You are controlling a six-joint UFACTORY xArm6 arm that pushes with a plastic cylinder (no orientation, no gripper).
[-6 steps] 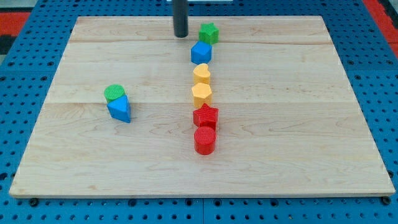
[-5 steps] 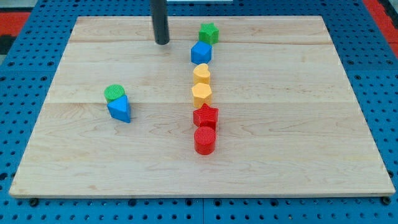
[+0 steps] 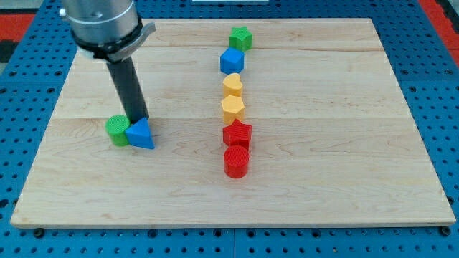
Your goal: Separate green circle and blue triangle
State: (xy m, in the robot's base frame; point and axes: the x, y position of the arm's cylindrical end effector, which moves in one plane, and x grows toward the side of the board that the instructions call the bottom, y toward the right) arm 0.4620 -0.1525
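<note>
The green circle (image 3: 117,130) sits on the wooden board (image 3: 323,179) at the view's left. The blue triangle (image 3: 140,133) lies just to its right, touching it or nearly so. My tip (image 3: 134,119) stands right behind the two blocks, at the gap between them, touching or almost touching their top edges. The rod rises up and to the left into the arm's grey body at the view's top left.
A column of blocks runs down the board's middle: green star (image 3: 241,37), blue block (image 3: 232,61), yellow heart (image 3: 232,85), yellow hexagon (image 3: 232,109), red star (image 3: 237,134), red cylinder (image 3: 236,161).
My tip has moved from the board's top middle down and left to the green circle and blue triangle. The green circle has shifted down-left, now beside the triangle instead of behind it.
</note>
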